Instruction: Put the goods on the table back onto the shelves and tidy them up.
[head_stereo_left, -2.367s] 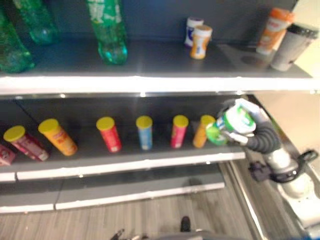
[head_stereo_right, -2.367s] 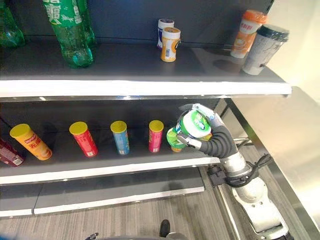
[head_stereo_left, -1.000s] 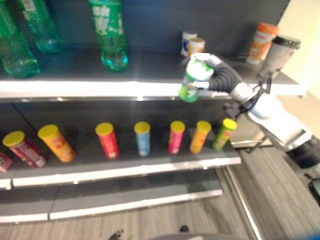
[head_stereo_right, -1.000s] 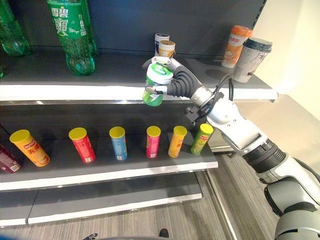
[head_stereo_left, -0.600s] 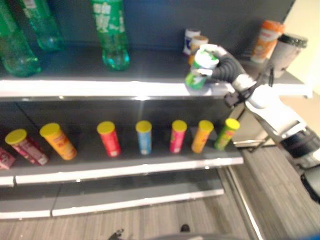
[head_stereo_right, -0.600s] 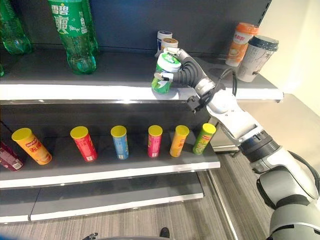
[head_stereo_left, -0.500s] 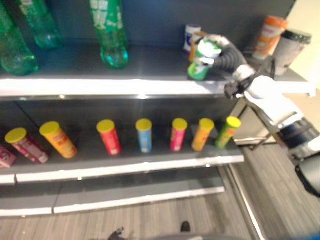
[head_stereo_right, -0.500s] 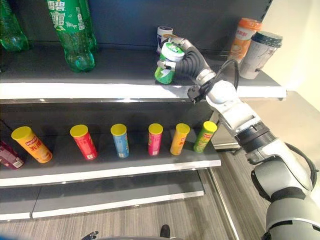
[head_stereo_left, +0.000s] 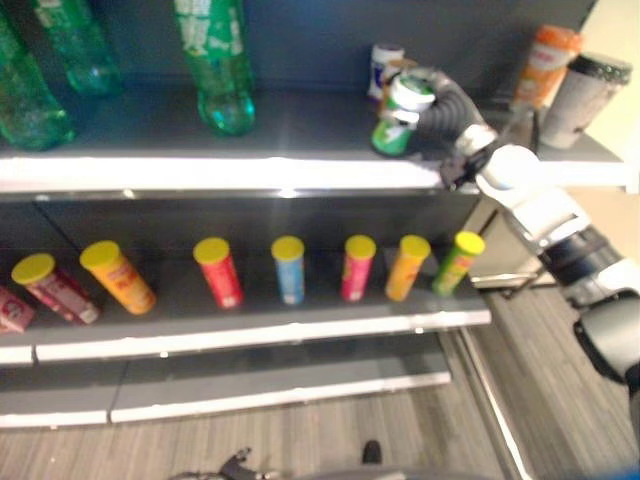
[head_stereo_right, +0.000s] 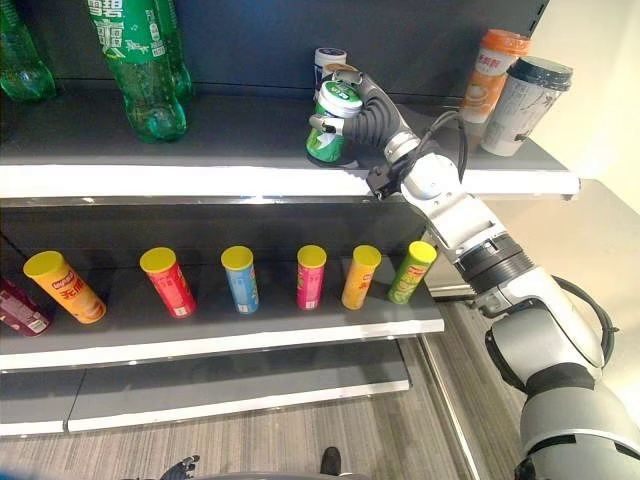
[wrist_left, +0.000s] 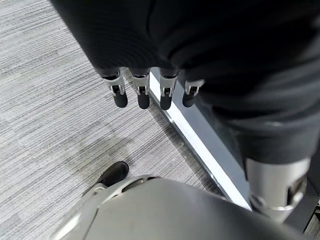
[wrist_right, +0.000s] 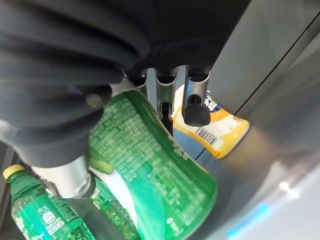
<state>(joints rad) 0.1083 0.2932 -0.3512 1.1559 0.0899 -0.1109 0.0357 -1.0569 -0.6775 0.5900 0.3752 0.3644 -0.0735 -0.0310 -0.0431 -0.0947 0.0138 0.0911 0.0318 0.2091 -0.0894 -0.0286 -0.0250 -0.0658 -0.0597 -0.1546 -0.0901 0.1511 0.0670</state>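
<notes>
Behind green can (head_stereo_right: 331, 124), orange jar (wrist_right: 215, 124) (touching unclear)

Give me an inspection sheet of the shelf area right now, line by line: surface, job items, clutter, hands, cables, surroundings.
Surface: dark upper shelf and lower shelf, white front edges.
Job's things: green canister, tilted at the upper shelf's front.
Clutter: green bottles, orange small can, two cups on the upper shelf; yellow-lidded tubes in a row on the lower shelf.
Hands: right hand curled round the green canister; left hand hangs over the floor, fingers straight.
Cables: black ones looping along the right arm.
Surroundings: grey floor.
</notes>
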